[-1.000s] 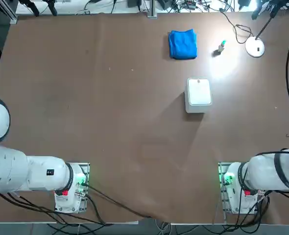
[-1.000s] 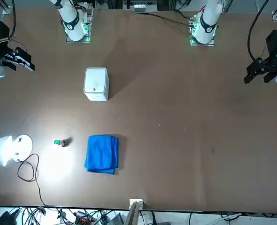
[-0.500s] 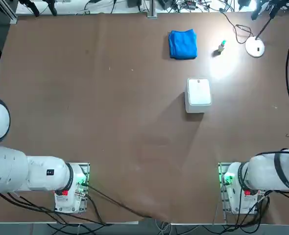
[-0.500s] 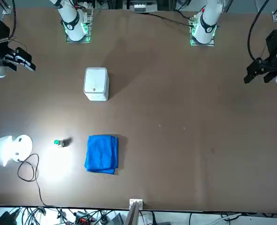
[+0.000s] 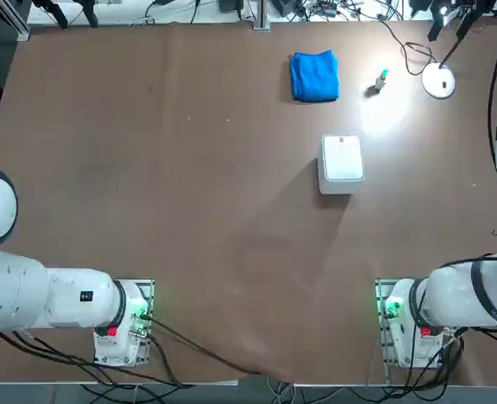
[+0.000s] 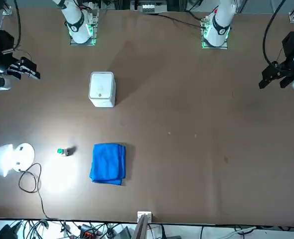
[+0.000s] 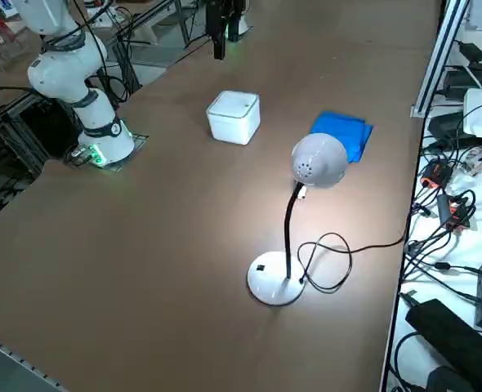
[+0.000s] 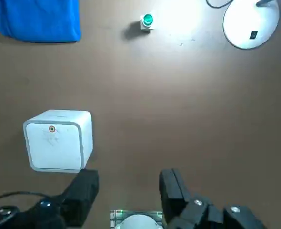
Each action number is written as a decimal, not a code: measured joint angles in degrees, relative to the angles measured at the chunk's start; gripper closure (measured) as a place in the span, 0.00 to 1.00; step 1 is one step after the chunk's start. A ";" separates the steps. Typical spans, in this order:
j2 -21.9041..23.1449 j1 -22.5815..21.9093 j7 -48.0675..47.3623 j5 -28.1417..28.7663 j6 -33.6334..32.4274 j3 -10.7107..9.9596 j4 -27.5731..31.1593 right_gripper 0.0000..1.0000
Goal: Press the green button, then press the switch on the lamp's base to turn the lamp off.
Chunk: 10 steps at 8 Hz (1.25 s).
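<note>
- Fingers (image 8: 85, 188) of the right gripper (image 8: 128, 191) are seen parted, a clear gap between them, nothing held; the gripper is raised well short of the far objects.
- Green button (image 8: 147, 20) is shown untouched beside the blue cloth (image 8: 38, 19); the first press is judged pending, and a long forward reach with descent onto its cap is called for.
- Lamp (image 7: 316, 163) is shown lit; the switch (image 8: 253, 35) on the lamp's base (image 8: 247, 26) is reserved for afterward.

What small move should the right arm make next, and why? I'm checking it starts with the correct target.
Probably carry the right gripper, open and empty high above the table, out toward the green button. The button stands untouched between the blue cloth and the lamp's base, and the lamp is lit, so neither press seems done.
</note>
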<state>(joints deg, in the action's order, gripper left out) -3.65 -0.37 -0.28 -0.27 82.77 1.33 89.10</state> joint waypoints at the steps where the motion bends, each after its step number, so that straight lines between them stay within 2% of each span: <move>1: -1.21 0.06 -0.02 0.00 0.08 -0.10 0.00 0.45; 3: -4.74 0.15 -0.02 0.00 4.00 -0.29 0.23 0.85; 4: -7.48 0.15 -0.05 0.00 8.32 -0.29 0.39 0.98; 7: -17.14 0.11 -0.06 0.00 24.08 -0.31 0.74 0.99; 10: -24.56 0.24 -0.38 0.32 33.87 -0.39 0.73 0.99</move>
<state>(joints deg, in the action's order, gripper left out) -28.21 -0.14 -0.66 0.05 116.64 0.93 89.84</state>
